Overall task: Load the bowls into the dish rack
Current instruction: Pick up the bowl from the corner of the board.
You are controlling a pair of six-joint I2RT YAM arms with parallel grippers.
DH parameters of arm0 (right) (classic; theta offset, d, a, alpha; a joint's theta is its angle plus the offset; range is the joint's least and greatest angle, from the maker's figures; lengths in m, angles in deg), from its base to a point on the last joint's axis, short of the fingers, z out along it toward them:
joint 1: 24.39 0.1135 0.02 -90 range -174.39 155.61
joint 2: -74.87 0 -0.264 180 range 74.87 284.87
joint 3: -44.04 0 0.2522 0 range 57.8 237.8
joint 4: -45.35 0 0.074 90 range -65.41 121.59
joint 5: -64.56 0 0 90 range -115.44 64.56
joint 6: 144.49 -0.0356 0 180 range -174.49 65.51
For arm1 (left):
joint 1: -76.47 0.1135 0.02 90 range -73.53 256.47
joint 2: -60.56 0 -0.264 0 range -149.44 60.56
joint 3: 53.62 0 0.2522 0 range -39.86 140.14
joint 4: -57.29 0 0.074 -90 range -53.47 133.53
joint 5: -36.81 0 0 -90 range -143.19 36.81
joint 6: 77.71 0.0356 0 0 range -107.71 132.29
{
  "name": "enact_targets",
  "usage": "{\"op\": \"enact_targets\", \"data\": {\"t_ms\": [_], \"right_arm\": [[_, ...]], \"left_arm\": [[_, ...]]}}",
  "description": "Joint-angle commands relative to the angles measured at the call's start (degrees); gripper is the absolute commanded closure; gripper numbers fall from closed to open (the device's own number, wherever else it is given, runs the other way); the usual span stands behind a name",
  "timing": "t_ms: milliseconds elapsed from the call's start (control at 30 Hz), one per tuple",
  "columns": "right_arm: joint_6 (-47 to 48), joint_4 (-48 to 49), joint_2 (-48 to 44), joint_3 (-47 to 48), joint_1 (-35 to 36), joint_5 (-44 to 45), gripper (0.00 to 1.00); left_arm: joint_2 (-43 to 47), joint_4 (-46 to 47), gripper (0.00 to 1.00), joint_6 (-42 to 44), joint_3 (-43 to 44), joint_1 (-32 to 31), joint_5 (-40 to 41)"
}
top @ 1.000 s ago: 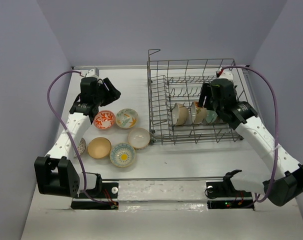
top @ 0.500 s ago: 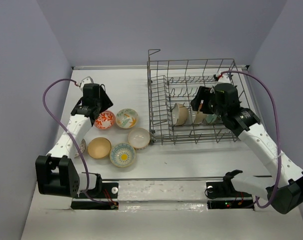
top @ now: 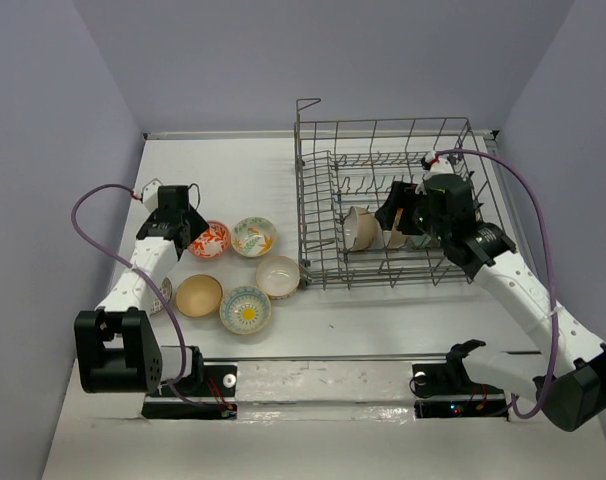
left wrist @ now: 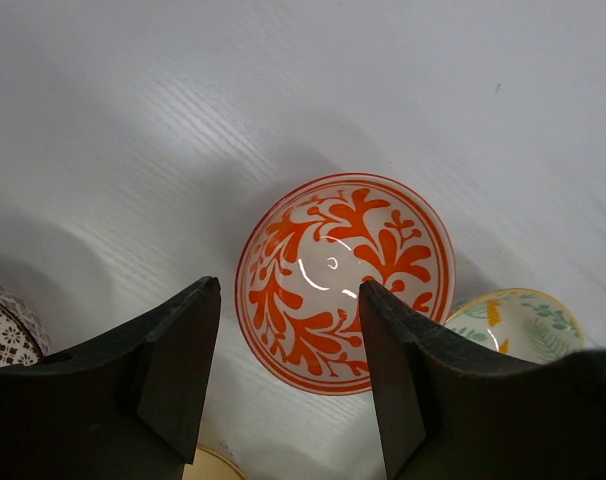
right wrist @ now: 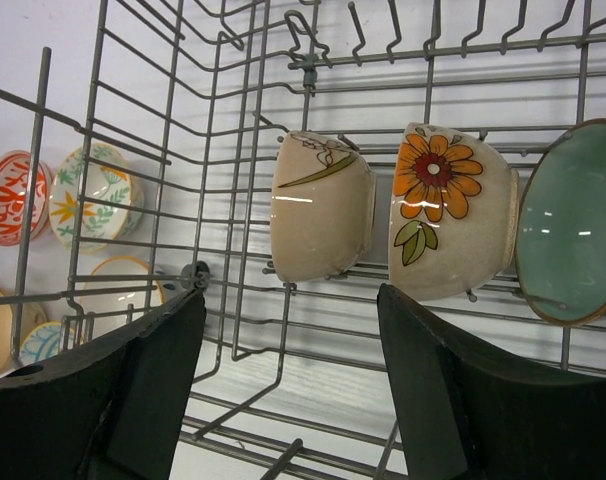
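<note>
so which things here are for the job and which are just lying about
Job: dish rack; racked bowls: cream, sunflower, teal; table bowls: red-orange, green floral, white, tan, blue-rimmed, brown-patterned.
Just there: purple cables; table.

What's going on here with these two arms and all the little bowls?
Two robot arms are filling a wire dish rack. Three pieces already stand on edge inside it: a cream bowl, a sunflower bowl and a teal bowl. The right fingers hover near them, open and empty. The left fingers, also open and empty, hang over a red-orange patterned bowl on the table. Five other bowls wait around it.
</note>
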Motion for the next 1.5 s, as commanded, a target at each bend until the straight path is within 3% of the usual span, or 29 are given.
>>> {"op": "enact_targets", "data": {"t_ms": [0, 567, 800, 833, 1100, 1467], "right_arm": [[0.83, 4.04, -1.26, -0.11, -0.29, -1.37, 0.25], [1.26, 4.48, -0.38, -0.81, -0.29, -1.81, 0.24], [1.35, 4.48, -0.56, -0.90, -0.29, -1.81, 0.23], [1.44, 4.48, -0.56, -0.90, -0.29, -1.81, 0.23], [1.35, 4.48, -0.12, -0.72, -0.29, -1.89, 0.23], [0.48, 4.22, 2.42, 3.49, -0.29, -4.00, 0.23]], "left_arm": [[1.23, 1.21, 0.33, -2.02, -2.18, 2.58, 0.33], [-4.31, 6.22, 0.37, -5.53, -6.49, 4.88, -5.73], [-5.89, 8.07, 0.53, -6.41, -7.11, 4.88, -6.87], [-6.15, 8.24, 0.61, -6.24, -7.11, 4.88, -6.96], [-6.42, 8.07, 0.99, -5.54, -5.00, 5.32, -7.49], [0.95, 1.05, 1.00, -0.35, 6.94, 5.76, -7.49]]}}
